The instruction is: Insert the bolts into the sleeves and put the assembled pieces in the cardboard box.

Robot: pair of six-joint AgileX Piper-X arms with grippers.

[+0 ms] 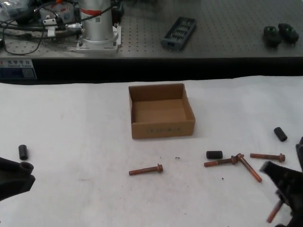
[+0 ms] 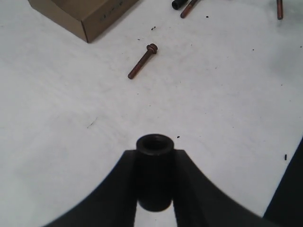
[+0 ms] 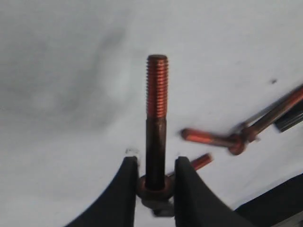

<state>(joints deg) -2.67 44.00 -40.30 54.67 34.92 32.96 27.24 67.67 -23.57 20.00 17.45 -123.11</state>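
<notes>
Cardboard box (image 1: 162, 128) stands on white cloth (image 1: 71, 123); a bolt (image 1: 146, 170) lies near it.

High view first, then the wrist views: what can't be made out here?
High view: the frame edge cuts off the right gripper; its copper-coloured threaded bolt barely shows.
Left wrist view: the top edge crops the brown cardboard box, hiding its inside.
Right wrist view: the gripper's fingers partly hide the bolt's head; loose bolts behind are blurred.

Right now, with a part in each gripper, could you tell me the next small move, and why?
Probably bring the two parts together, aiming the bolt at the sleeve bore: the right gripper grips the bolt's head, the left gripper holds the sleeve, hole exposed.
</notes>
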